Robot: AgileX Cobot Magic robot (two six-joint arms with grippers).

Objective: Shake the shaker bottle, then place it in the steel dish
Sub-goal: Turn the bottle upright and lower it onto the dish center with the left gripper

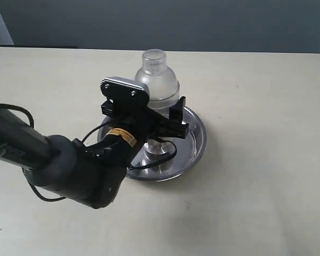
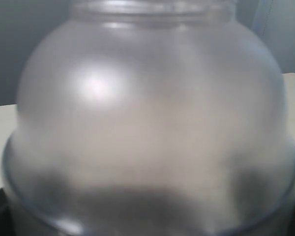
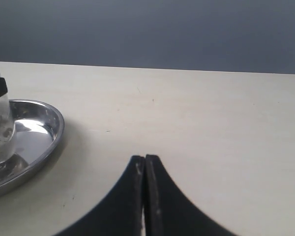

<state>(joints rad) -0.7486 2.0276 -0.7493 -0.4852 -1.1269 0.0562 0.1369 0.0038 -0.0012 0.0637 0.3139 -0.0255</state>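
Left jaws stood wide around the broad bottle (image 1: 157,80), upright in the dish (image 1: 196,140); gripping or not was unclear. Right jaws lay shut, apparently unneeded.

The exterior camera is looking down at a slant onto the desk (image 1: 266,192), centring the steel dish (image 1: 194,140). The left wrist camera is sitting right against the shaker bottle (image 2: 147,123). The right wrist camera is looking low across the desk, also catching that dish and bottle.
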